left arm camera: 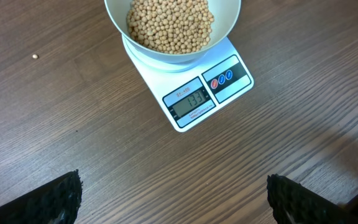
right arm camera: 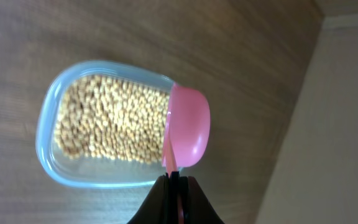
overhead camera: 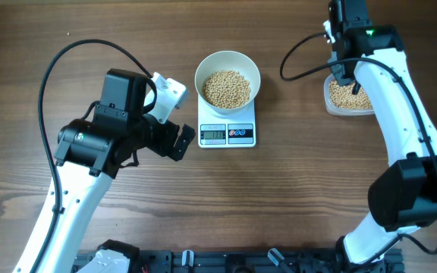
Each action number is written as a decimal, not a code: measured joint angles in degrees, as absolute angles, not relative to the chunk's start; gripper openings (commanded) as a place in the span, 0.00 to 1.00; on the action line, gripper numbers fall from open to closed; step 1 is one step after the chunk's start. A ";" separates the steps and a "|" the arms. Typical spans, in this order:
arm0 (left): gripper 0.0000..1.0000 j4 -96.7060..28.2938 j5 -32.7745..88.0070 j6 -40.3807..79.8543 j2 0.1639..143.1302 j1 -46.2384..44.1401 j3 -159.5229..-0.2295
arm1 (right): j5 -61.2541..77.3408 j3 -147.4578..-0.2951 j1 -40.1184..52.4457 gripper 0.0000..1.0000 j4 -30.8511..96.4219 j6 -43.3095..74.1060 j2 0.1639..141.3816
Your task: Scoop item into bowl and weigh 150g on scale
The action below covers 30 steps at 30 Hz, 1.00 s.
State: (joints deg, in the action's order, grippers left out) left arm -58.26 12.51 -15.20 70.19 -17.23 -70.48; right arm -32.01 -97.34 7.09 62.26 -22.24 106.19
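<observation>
Two claws logged: left gripper [left arm camera: 179,202] has its jaws wide apart and holds nothing, hovering over the table [left arm camera: 73,124] just short of the scale [left arm camera: 194,102]. On the scale sits the bowl [left arm camera: 229,28], filled with beans [left arm camera: 169,25]. Right gripper [right arm camera: 174,186] is clamped tight on the pink scoop [right arm camera: 188,127] handle, the cup at the edge of the clear tub [right arm camera: 45,134] holding more beans.

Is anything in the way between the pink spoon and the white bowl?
Nothing solid shows. Between the pink plastic scoop over the clear plastic tub and the round white bowl lies bare wooden table; only the right arm's black cable loops there.
</observation>
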 measured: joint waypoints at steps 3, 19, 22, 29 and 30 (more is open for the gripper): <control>1.00 -58.26 12.51 -15.25 70.19 -17.23 -70.48 | -32.05 -97.34 7.09 0.04 65.21 -25.34 106.45; 1.00 -58.26 12.51 -15.22 70.19 -17.23 -70.48 | -32.05 -95.44 7.38 0.04 66.92 -29.06 111.57; 1.00 -58.26 12.51 -15.22 70.19 -17.23 -70.48 | -31.33 -93.27 8.16 0.04 68.36 -29.21 111.57; 1.00 -58.26 12.51 -15.22 70.19 -17.23 -70.48 | -21.34 -93.10 9.13 0.04 67.59 -16.84 111.57; 1.00 -58.26 12.51 -15.22 70.19 -17.23 -70.48 | -20.49 -93.14 9.13 0.04 67.16 -15.09 111.57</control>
